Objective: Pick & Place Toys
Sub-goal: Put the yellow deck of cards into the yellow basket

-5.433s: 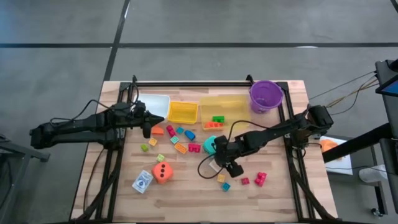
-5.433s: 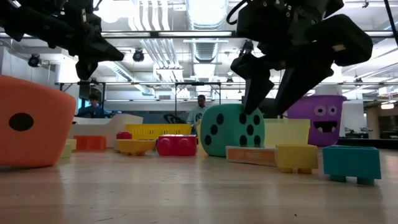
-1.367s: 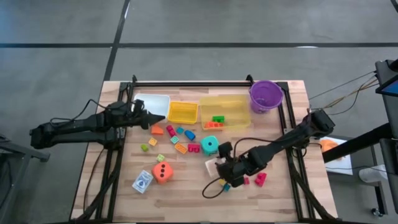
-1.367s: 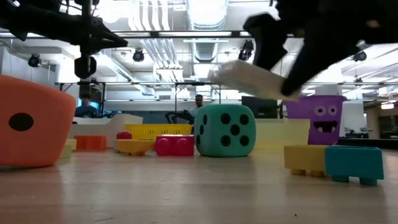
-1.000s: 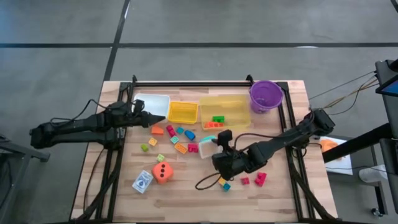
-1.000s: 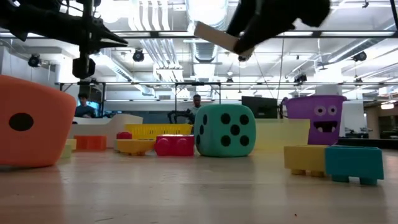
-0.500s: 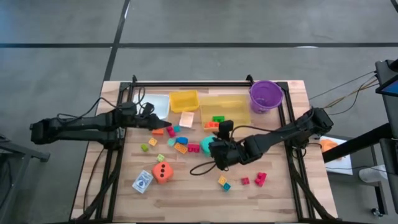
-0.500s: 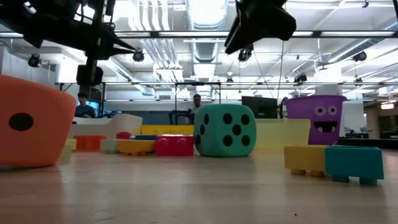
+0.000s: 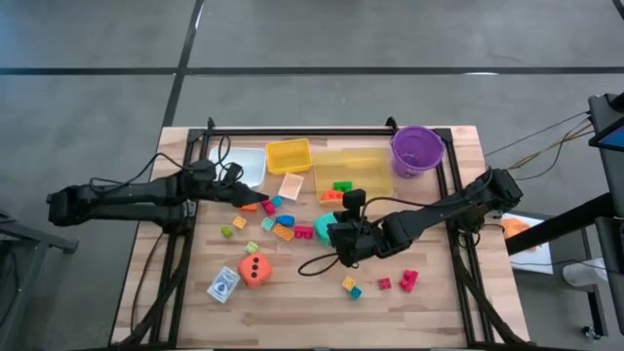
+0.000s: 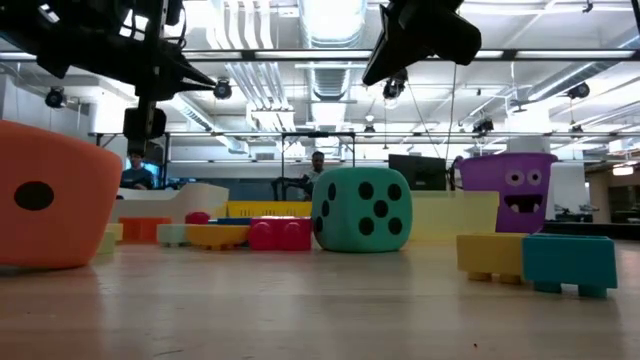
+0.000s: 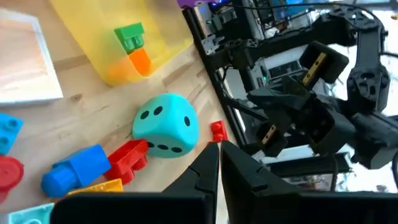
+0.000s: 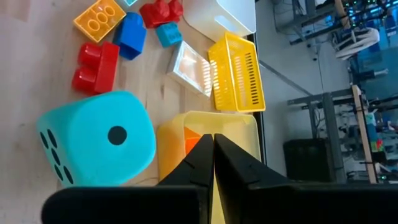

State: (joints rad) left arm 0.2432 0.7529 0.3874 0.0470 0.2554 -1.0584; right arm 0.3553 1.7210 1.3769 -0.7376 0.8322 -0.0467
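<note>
So the toys are sitting all over the table (image 9: 429,312). The teal die (image 9: 325,228) with black dots is resting upright near the middle, with a red brick (image 9: 304,232) just beside it. An orange die (image 9: 255,270) is sitting toward the front left, and the small blue-white card box (image 9: 223,285) is lying flat right next to it. A cluster of bricks (image 9: 272,213) in orange, blue, red, yellow and green is lying loose left of the teal die. A yellow brick (image 9: 347,283), a teal brick (image 9: 355,292) and two red ones (image 9: 408,280) are lying toward the front right. A green brick (image 9: 341,185) and an orange one (image 9: 331,196) are sitting inside the pale yellow bin (image 9: 375,166).
</note>
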